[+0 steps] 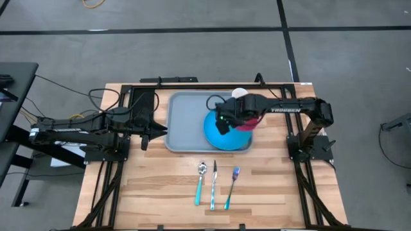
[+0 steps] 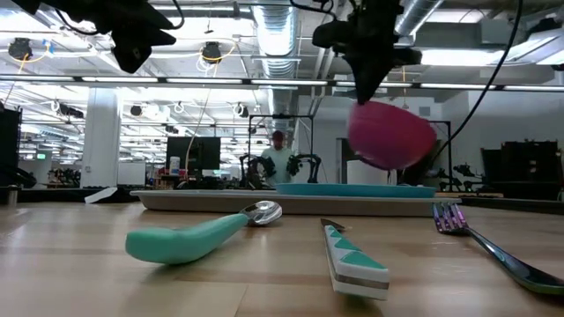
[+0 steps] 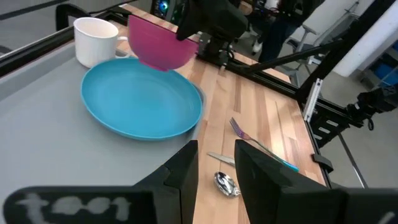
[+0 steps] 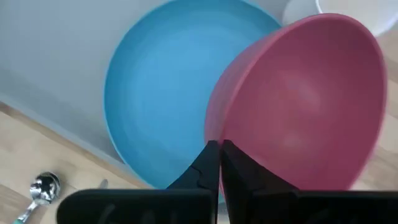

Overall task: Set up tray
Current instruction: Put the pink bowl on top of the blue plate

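- Tray (image 1: 186,122) lies flat on the table (image 1: 160,186) near the far edge, roughly centred between the two arms, long side along that edge.
- Blue plate (image 1: 218,136) sits in the tray's near right corner; its edge reaches the tray's near rim.
- White mug (image 1: 239,94) stands upright at the tray's far right corner, handle visible in the left wrist view (image 3: 94,40).
- Right gripper (image 4: 219,163) is pinched tight on the rim of a pink bowl (image 4: 305,106); fingers closed with the rim between them.
- Bowl hangs tilted in the air, clear of the plate, above the plate's right part; low view shows it (image 2: 390,134) lifted well over the tray (image 2: 264,201).
- Right arm reaches in from the table's right side over the tray's right half.
- Left gripper (image 3: 216,163) hovers beside the tray's left edge, fingers partway apart, nothing between them.
- Left arm lies along the table's left side, pointing toward the tray.
- Three utensils lie side by side on bare wood near the table's front edge, in front of the tray, none touching: spoon (image 1: 200,183) with teal handle on the left, knife (image 1: 214,186) in the middle, fork (image 1: 232,188) on the right.
- Utensil heads point toward the tray, handles toward the front edge.
- Low view: spoon (image 2: 198,234), knife (image 2: 352,257), fork (image 2: 493,246) in the foreground; a person (image 2: 278,158) stands far back in the room.
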